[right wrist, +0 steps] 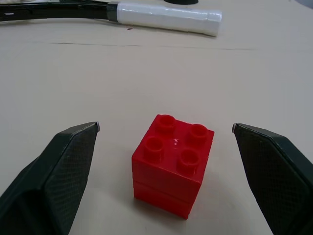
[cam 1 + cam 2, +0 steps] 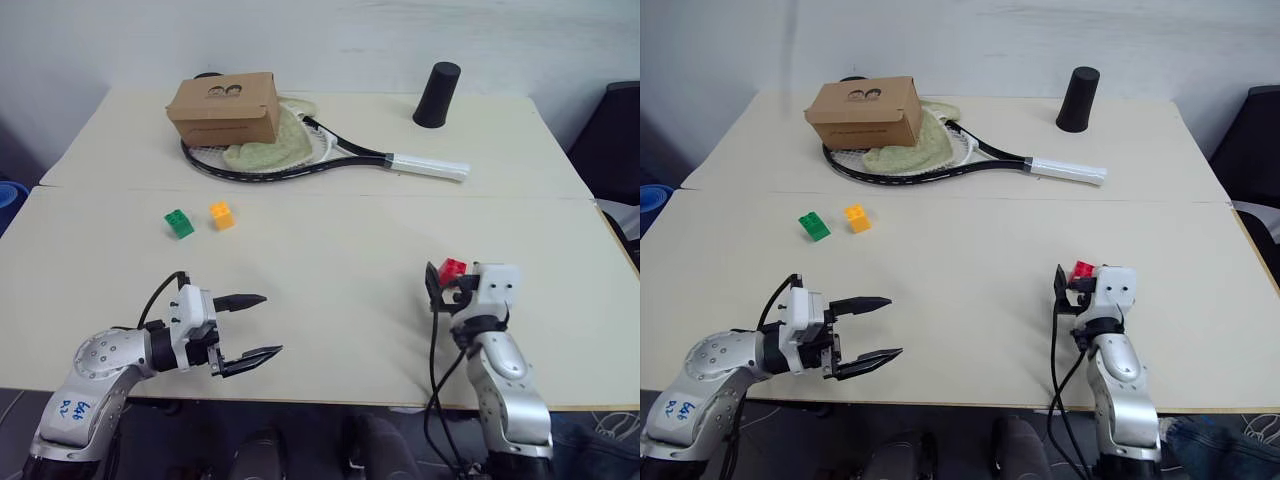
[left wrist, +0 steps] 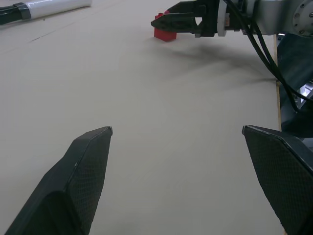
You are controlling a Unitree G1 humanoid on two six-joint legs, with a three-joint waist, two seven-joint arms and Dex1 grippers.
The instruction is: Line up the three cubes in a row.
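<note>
- The right gripper [image 1: 165, 128] had its two black fingers spread about as wide as they go, with the small red studded plastic brick [image 1: 172, 164] sitting on the table between them. Neither finger touched it, there was a clear gap on both sides, so nothing was actually gripped.
- That red brick [image 2: 452, 268] sat on the near right part of the pale beige table [image 2: 330, 250], right at the tip of the right gripper.
- The left gripper [image 2: 262, 325] was wide open too, pointing across the table over bare tabletop at the near left, holding nothing and touching nothing.
- The small green studded brick [image 2: 179, 223] and the orange-yellow studded brick [image 2: 221, 215] sat close beside each other but apart, left of centre, well away from the red one and from both grippers.
- Farther back lay a brown cardboard box [image 2: 224, 107], a black-and-white racket [image 2: 330, 155] and a black cylinder cup [image 2: 437, 95].
</note>
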